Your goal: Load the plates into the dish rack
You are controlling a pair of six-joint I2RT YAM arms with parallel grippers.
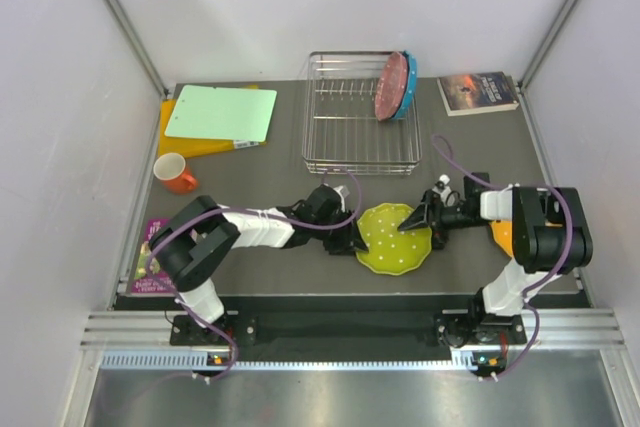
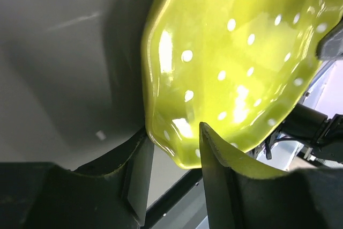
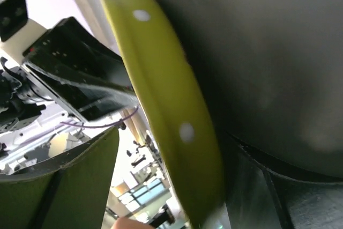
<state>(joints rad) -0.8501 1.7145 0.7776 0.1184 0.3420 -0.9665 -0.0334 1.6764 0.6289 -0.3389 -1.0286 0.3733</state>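
The yellow-green plate [image 1: 395,237] is tilted up off the table between my two grippers. My left gripper [image 1: 352,239] is shut on its left rim; in the left wrist view the rim [image 2: 185,154] sits pinched between the fingertips [image 2: 138,170]. My right gripper [image 1: 420,219] is open around the opposite rim. In the right wrist view the plate's edge [image 3: 177,132] lies against one finger, with a clear gap to the other finger [image 3: 80,186]. The dish rack [image 1: 345,152] holds the pink plate [image 1: 390,87] and the blue plate [image 1: 408,87] upright at its right end. The orange plate [image 1: 503,237] lies partly hidden under my right arm.
An orange mug [image 1: 175,172] stands at the left. A green cutting board [image 1: 220,112] lies on a yellow one at the back left. A book [image 1: 478,92] is at the back right. A purple booklet [image 1: 150,252] lies at the front left edge.
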